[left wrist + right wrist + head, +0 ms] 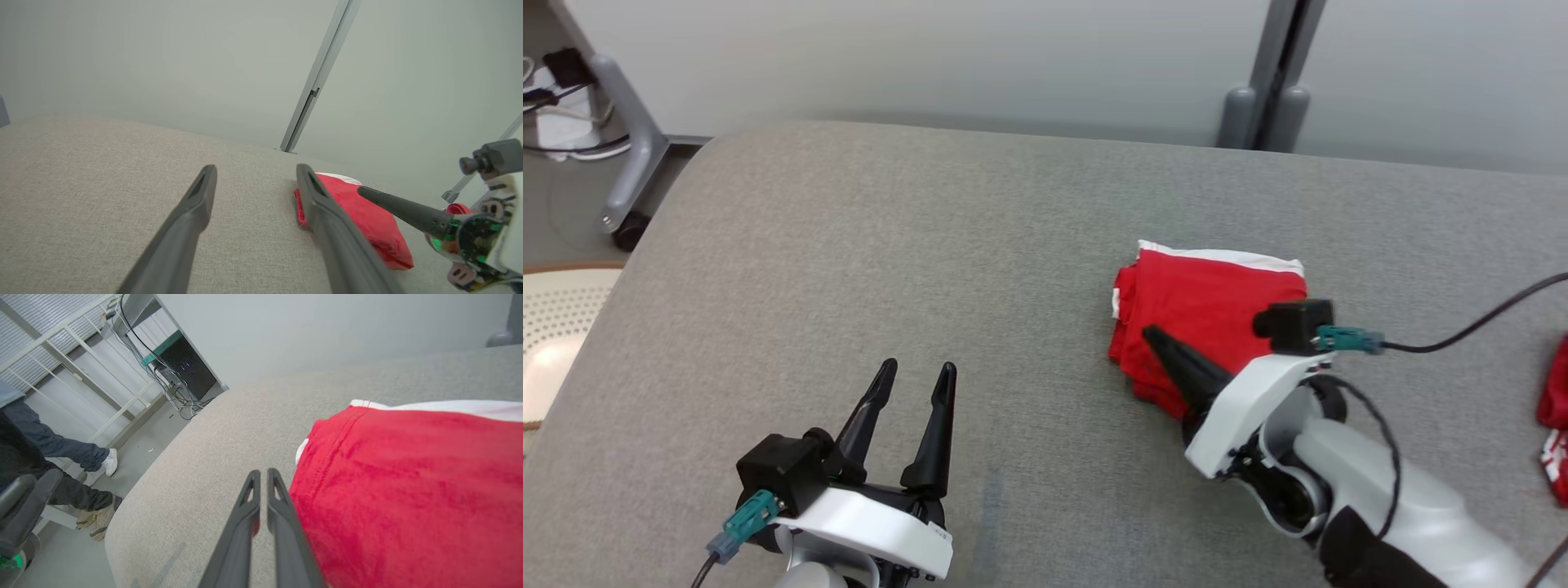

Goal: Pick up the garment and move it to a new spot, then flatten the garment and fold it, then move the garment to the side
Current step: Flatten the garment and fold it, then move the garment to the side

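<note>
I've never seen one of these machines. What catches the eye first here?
The folded red garment with white trim, lying right of centre on the grey padded table. The right gripper, shut, is at its near-left corner, while the left gripper hangs open over the bare surface at lower left.

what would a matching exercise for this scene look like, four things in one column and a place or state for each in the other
Things
1. left tool
2. right tool
3. folded red garment
4. second red cloth

Places or states
a. lying on the grey padded surface, white trim along its far edge
b. open, nothing between its fingers
c. at the right edge of the head view
d. shut, fingers at the garment's near-left corner

Pairs: 1-b, 2-d, 3-a, 4-c
</note>
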Controlling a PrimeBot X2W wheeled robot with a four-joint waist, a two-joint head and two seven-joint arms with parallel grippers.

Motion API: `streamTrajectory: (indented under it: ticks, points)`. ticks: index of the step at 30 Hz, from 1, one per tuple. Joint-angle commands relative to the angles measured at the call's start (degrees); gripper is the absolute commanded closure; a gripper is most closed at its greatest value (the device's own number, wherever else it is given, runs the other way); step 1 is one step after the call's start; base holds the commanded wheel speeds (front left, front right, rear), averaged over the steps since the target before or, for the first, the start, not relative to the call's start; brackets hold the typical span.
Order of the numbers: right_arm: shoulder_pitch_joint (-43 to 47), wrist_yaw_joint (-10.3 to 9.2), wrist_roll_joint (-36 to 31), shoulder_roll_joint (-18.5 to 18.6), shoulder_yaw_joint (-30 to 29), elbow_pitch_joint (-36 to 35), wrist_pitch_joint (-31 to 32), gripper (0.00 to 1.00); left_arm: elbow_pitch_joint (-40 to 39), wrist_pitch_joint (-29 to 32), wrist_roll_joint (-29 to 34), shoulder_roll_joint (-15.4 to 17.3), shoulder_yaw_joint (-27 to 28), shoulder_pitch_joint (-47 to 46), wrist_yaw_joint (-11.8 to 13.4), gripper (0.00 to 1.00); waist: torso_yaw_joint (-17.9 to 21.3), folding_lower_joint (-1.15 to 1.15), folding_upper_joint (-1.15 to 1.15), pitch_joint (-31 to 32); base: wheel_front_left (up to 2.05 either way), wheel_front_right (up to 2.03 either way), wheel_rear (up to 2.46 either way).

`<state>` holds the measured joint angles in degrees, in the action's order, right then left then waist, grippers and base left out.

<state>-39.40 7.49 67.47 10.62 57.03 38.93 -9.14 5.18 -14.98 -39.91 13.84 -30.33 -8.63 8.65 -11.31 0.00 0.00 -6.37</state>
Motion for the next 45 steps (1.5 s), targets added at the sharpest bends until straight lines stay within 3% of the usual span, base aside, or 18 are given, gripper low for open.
streamTrajectory:
  ticks: [1,2,11,16,17,20,24,27,35,45]
  points:
    - [-0.02,0.01,-0.77,2.26,-0.85,-1.91,-1.62,0.33,-0.3,-0.17,0.3,0.39,0.56,0.48,0.2,0.0,1.9,0.0,0.0,0.99,0.0,0.0,0.0]
    - [0.11,0.01,-1.15,3.25,-1.32,-2.8,-2.13,0.0,-0.34,-0.18,0.28,0.49,0.77,0.7,0.23,0.0,2.45,0.0,0.0,1.34,0.0,0.0,0.0]
    - [3.92,0.01,-3.75,11.81,-8.98,-12.22,-5.17,0.0,-1.17,-0.2,-0.2,1.82,3.3,2.32,1.17,0.0,6.92,0.0,0.0,4.08,0.0,0.0,0.0]
    - [8.8,0.01,-9.4,14.94,-17.91,-15.34,-5.87,0.0,-2.17,-0.21,0.72,3.3,5.12,3.54,2.36,0.0,9.43,0.0,0.0,4.89,0.0,0.0,0.0]
    - [11.5,0.01,-12.85,15.33,-22.59,-15.69,-6.06,0.0,-2.4,-0.14,1.06,3.47,5.37,3.68,2.59,0.0,9.93,0.0,0.0,4.94,0.0,0.0,0.0]
    - [15.73,0.01,-20.66,14.65,-31.77,-17.05,-6.09,0.0,-3.18,-0.16,1.95,3.3,6.37,3.68,3.16,0.0,10.42,0.0,0.0,4.65,0.0,0.0,0.0]
    - [24.15,0.01,-30.65,10.29,-44.23,-21.47,-6.08,0.0,-4.17,-0.15,4.5,2.91,7.91,4.28,3.69,0.0,10.77,0.0,0.0,4.45,0.0,0.0,0.0]
    - [29.53,0.01,-37.3,6.43,-50.12,-25.72,-6.08,0.0,-3.94,-0.15,7.7,3.07,9.17,5.11,4.08,0.0,11.02,0.0,0.0,4.41,0.0,0.0,0.0]
    - [37.94,0.01,-49.58,-0.83,-55.55,-33.88,-4.27,0.0,-3.17,-0.16,12.37,-0.19,13.83,7.63,1.36,0.0,11.11,0.0,0.0,4.64,0.0,0.0,0.0]
    - [38.54,0.0,-53.88,-2.33,-57.43,-39.05,-0.22,0.0,-1.96,-0.16,16.94,-2.74,16.49,8.78,-1.17,0.0,11.05,0.0,0.0,5.64,0.0,0.0,0.0]
